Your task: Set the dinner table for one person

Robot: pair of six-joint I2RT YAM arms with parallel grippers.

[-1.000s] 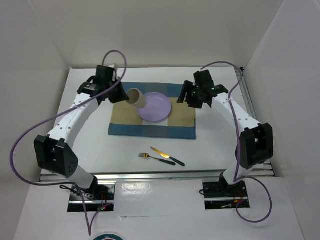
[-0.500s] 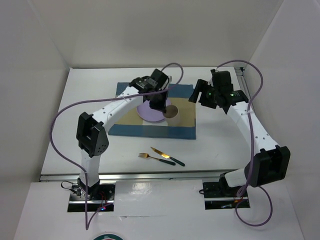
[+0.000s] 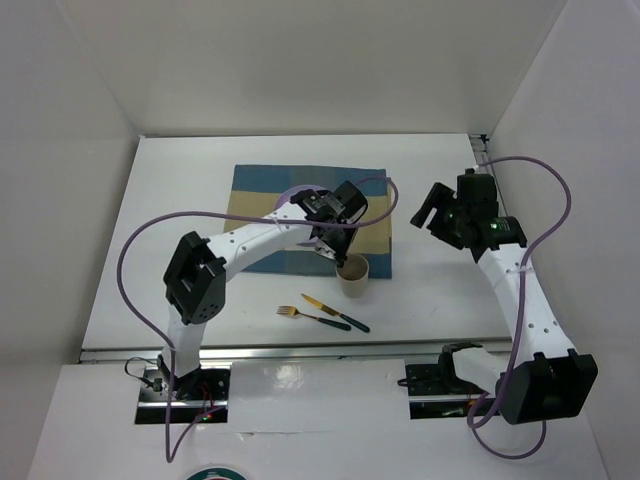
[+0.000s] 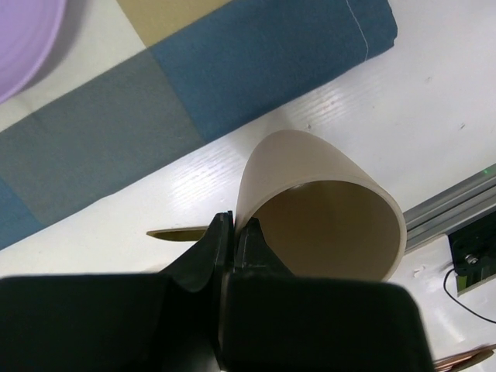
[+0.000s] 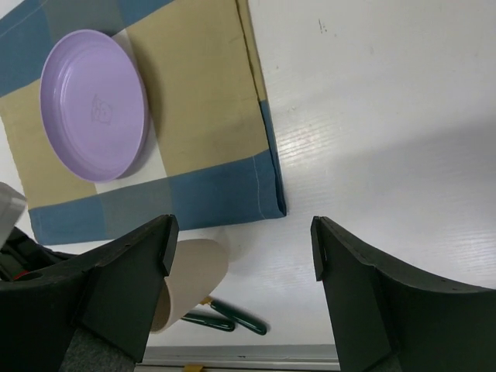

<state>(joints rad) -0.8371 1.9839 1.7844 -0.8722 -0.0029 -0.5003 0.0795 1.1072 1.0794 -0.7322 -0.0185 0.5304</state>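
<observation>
Plainly white, flat dinner table (image 3: 180,170)

The left arm (image 3: 250,238) bends sharply at its elbow above the base, and its forearm extends to the right with the wrist tipped downward. The left gripper (image 4: 232,232) has its jaws pinched together on the rim of a tan cup (image 4: 325,217). The right arm (image 3: 520,290) bows out to the right, its forearm running away from the base. The right gripper (image 5: 242,232) hangs above the tabletop with jaws spread wide, holding nothing.
</observation>
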